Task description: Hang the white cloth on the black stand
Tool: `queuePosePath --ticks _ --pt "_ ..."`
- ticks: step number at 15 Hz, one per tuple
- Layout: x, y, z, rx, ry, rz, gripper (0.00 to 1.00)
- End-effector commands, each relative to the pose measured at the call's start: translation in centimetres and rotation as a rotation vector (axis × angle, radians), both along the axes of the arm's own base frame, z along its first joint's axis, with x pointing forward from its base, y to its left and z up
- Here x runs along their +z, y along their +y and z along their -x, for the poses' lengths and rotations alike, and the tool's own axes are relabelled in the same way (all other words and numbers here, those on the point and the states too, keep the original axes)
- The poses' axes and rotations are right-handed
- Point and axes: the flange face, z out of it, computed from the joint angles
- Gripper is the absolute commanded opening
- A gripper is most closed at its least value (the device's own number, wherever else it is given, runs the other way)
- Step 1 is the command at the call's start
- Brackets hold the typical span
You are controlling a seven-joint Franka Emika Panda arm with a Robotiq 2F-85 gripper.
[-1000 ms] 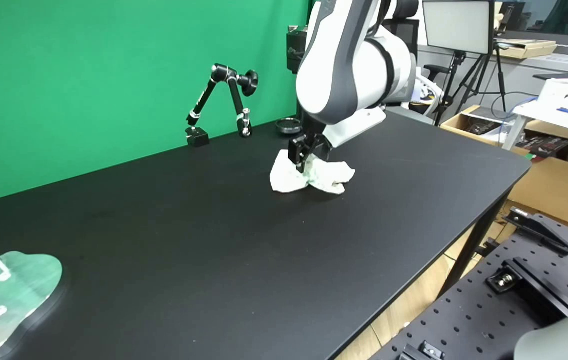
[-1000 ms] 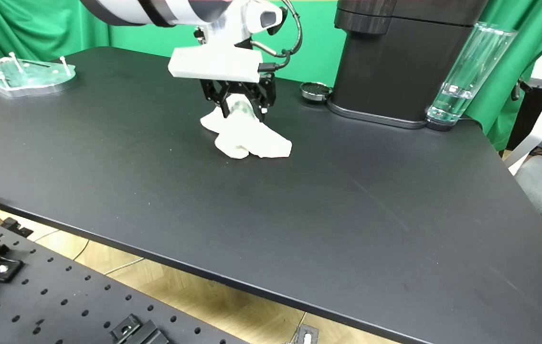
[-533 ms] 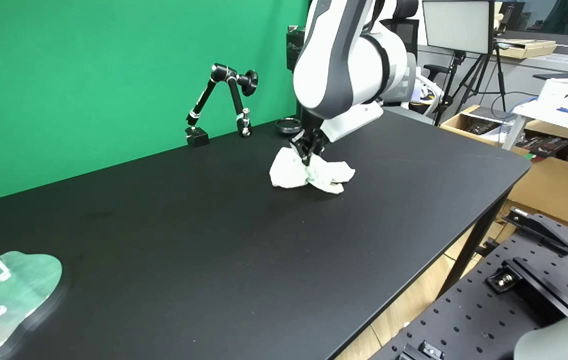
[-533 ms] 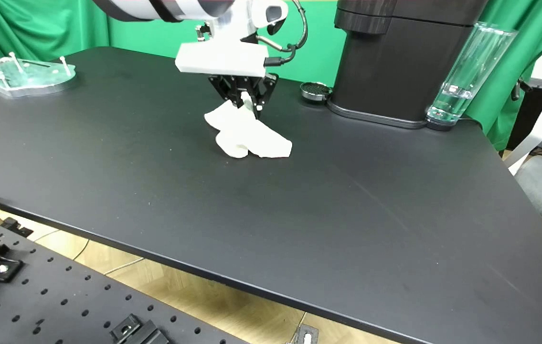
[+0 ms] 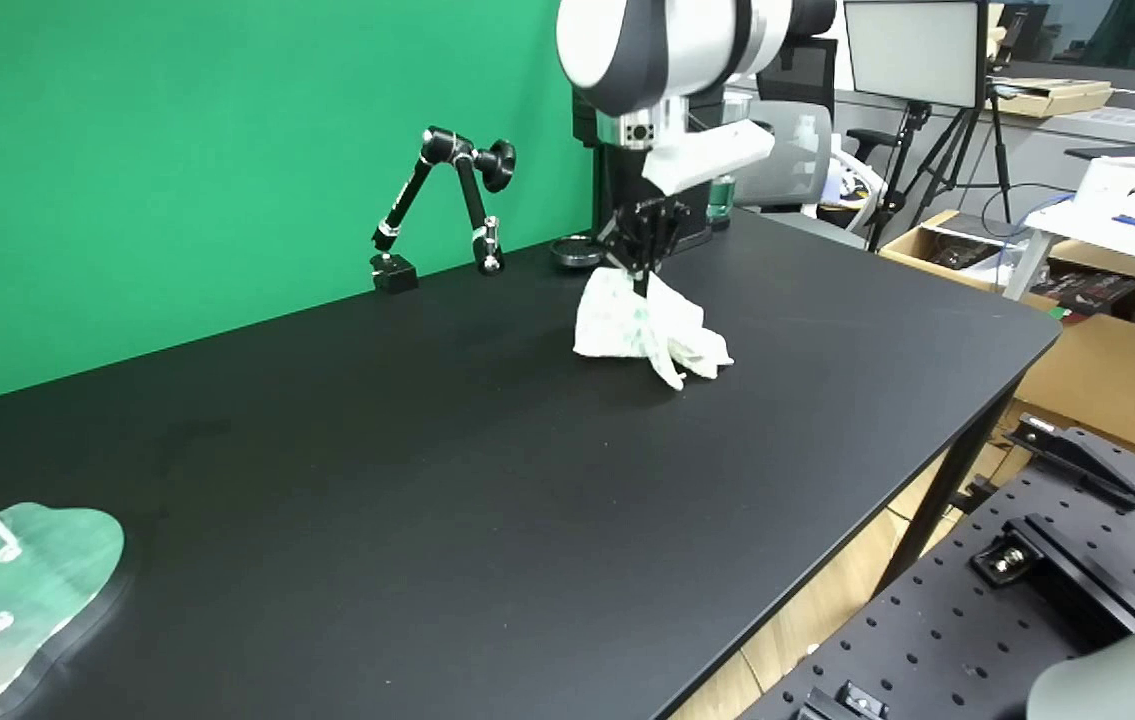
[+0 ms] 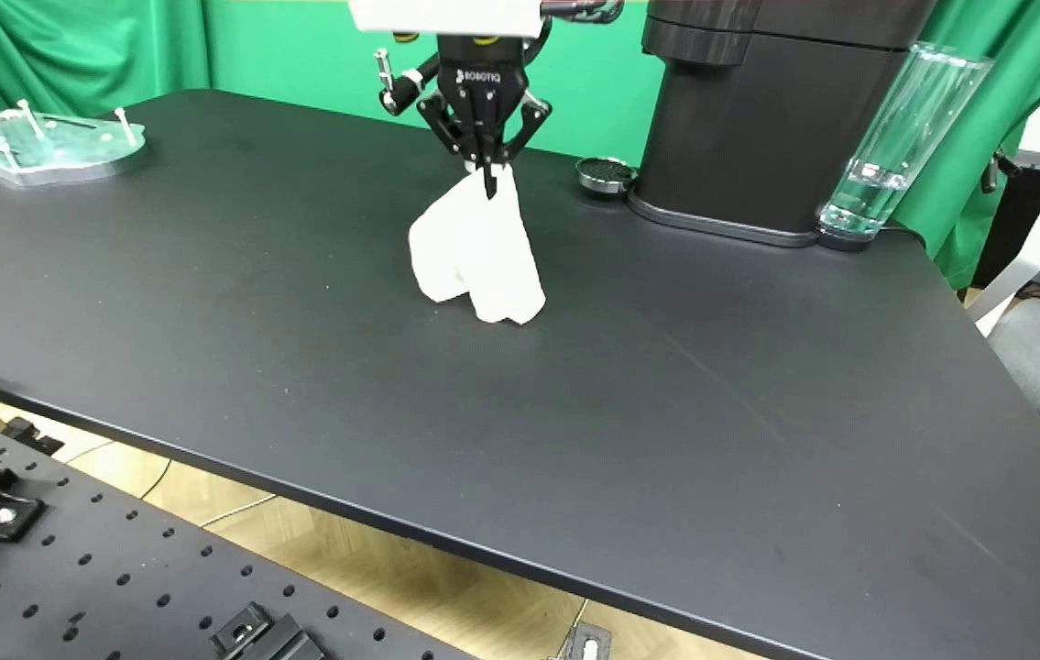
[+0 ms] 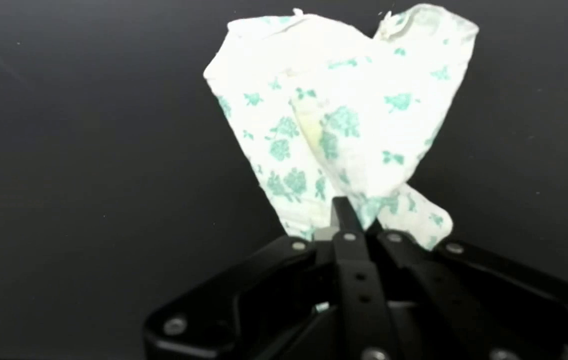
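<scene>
Pinched at its upper part, the white cloth (image 6: 480, 252) hangs in folds from my gripper (image 6: 489, 183), which is shut on it. Its lower end reaches down to or close to the tabletop; I cannot tell if it touches. In the wrist view, the cloth (image 7: 273, 135) shows a green flower print and spreads out beyond the fingertips. A jointed black stand (image 5: 447, 148) rises from a small block at the back of the table, by the green wall. In an exterior view, the gripper (image 5: 641, 284) is to the right of this stand, apart from it.
A black machine (image 6: 776, 137) with a clear water tank (image 6: 895, 147) stands at the back, near the gripper. Beside it lies a small round dish (image 6: 607, 174). A greenish board with white pegs (image 5: 37, 590) sits at the table's far end. The dark table (image 5: 427, 480) ends at a straight edge.
The jaws have gone from apart to shut on the cloth. My gripper has risen, pulling the cloth's upper part up, so it now hangs where before it lay bunched on the table.
</scene>
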Motion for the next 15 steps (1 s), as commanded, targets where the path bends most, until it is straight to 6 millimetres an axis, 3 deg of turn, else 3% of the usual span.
queuePosePath --ticks 1,5,8,11,15 --pt "6.0 -0.6 -2.6 0.029 0.078 -0.062 0.01" --pt "14.1 0.6 -6.6 0.086 0.139 -0.071 0.01" --pt "18.0 2.3 -10.1 0.116 0.136 -0.037 0.01" --pt "18.1 5.0 -13.3 0.123 0.121 -0.031 0.01" --pt "13.9 9.5 -16.4 0.144 0.093 -0.035 0.01"
